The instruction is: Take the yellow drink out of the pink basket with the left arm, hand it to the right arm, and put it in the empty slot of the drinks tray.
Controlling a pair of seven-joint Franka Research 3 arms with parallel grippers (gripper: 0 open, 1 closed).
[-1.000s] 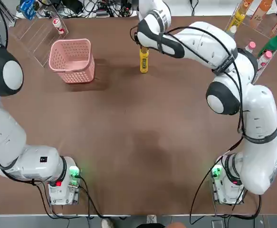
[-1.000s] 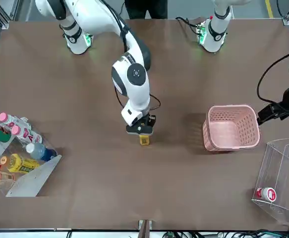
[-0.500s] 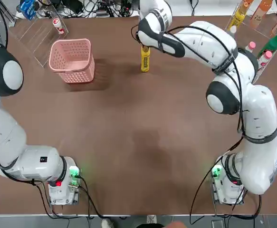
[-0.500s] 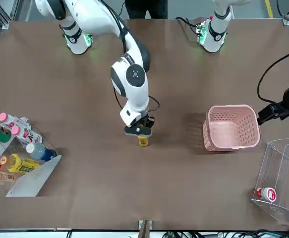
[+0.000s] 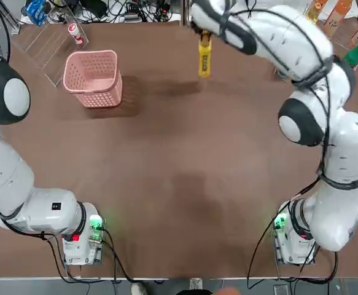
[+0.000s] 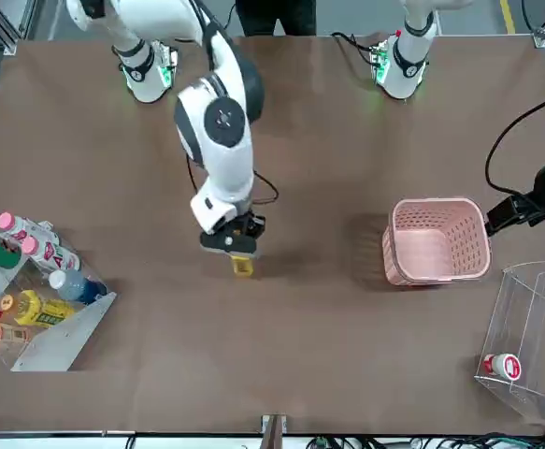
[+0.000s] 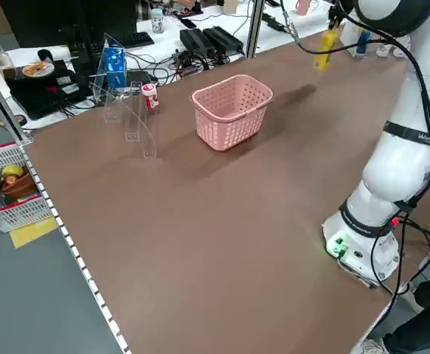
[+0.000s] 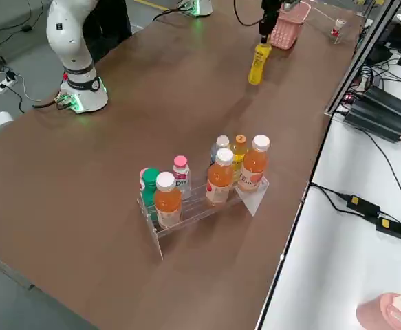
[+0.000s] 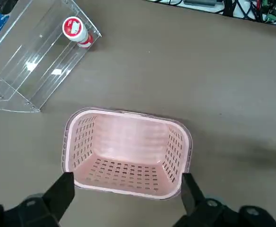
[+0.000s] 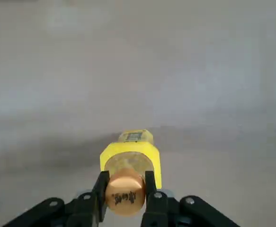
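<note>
Yellow drink (image 5: 204,56), lifted since, seemingly upright in right gripper (image 6: 234,245).

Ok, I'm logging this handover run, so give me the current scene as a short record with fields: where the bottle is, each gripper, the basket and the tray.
yellow drink: hanging upright above the table, held at the cap end, clear of the surface
right gripper: shut on the yellow drink's neck, over the table's far middle
left gripper: open, hovering above the pink basket, holding nothing
pink basket: upright on the table, nothing inside
drinks tray: at the table's right end, bottles standing in its lanes
step left: carry the bottle to the tray
</note>
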